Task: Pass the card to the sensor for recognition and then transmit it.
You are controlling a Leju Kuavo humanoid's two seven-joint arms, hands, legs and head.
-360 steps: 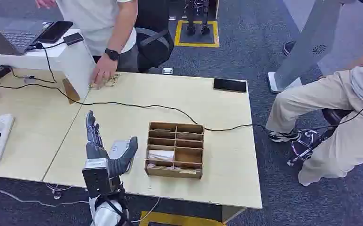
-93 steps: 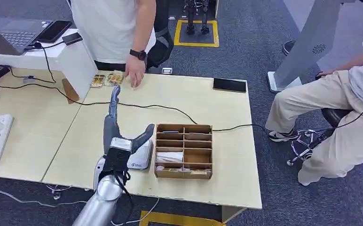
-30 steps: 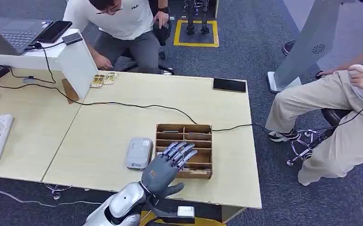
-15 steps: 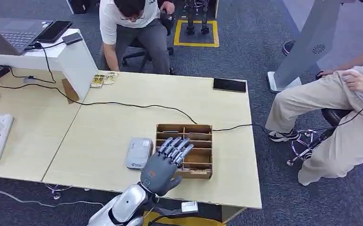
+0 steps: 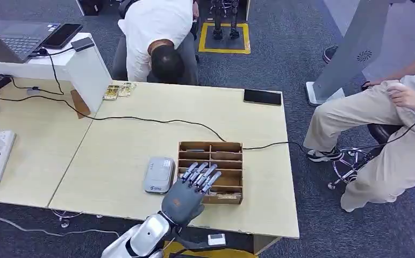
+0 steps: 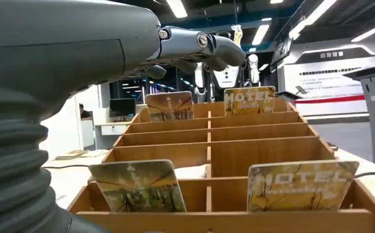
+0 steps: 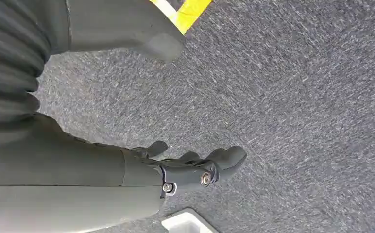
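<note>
A wooden divided box (image 5: 237, 171) stands near the table's front edge. To its left lies the grey sensor (image 5: 159, 174). My left hand (image 5: 188, 192) hovers over the box's near left compartments, fingers spread, holding nothing. In the left wrist view the left hand (image 6: 78, 53) reaches above the box (image 6: 210, 145), where two cards stand in the nearest row, a picture card (image 6: 137, 187) and a "HOTEL" card (image 6: 299, 187). Two more cards (image 6: 170, 106) stand at the far end. My right hand (image 7: 127, 179) hangs over carpet, fingers loosely apart and holding nothing.
A black cable (image 5: 157, 121) crosses the table behind the box. A dark phone (image 5: 263, 97) lies at the far right corner and loose cards (image 5: 118, 91) at the far left. One person (image 5: 159, 37) bends over the far edge; another (image 5: 388, 134) sits to the right.
My left hand has moved right and down to the box's near left part, fingers still spread. The person at the far edge has bent forward, head down.
</note>
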